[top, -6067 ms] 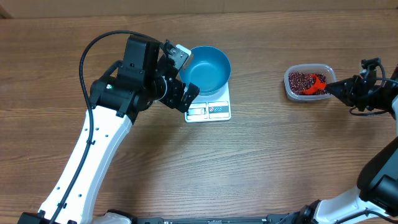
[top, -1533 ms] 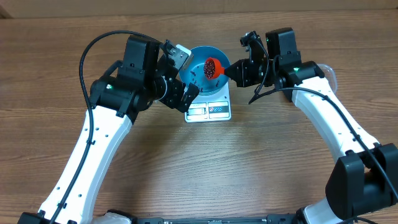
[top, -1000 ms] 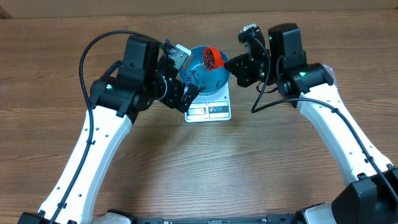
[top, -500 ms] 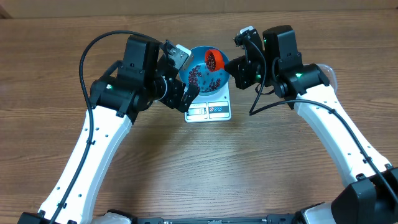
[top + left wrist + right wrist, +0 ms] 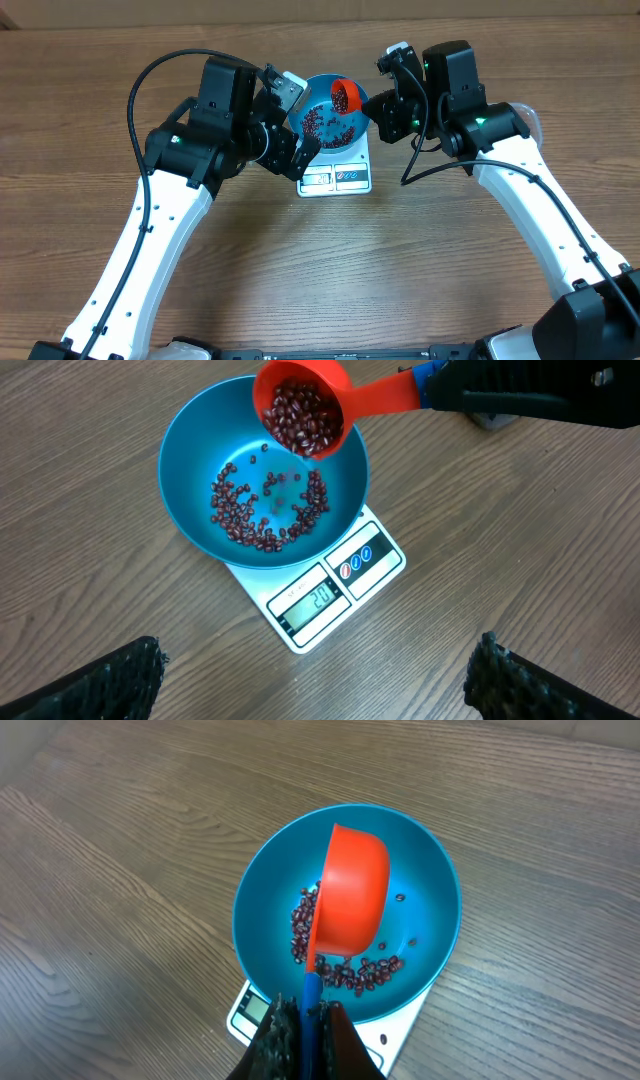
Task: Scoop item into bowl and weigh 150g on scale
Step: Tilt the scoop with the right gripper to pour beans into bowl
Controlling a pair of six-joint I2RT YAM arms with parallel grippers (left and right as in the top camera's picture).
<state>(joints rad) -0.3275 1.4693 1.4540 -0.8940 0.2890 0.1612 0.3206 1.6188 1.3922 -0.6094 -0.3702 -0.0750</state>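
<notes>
Straight above the round, deep bright-blue bowl (image 5: 195,460) there is little room: the red plastic scoop (image 5: 365,400) hangs tilted over its far right rim. The scoop's handle runs into the right gripper (image 5: 306,1028), which is clamped on it, and that gripper and its arm wall off the bowl's right side. The left gripper (image 5: 315,680), jaws spread wide, crowds the bowl's left flank. The bowl overhangs the small flat white rectangular scale (image 5: 335,600), leaving only the display edge reachable. In front of the scale, the brown wooden table (image 5: 400,260) lies open between the two arms, and the strip behind the bowl is unblocked too.
</notes>
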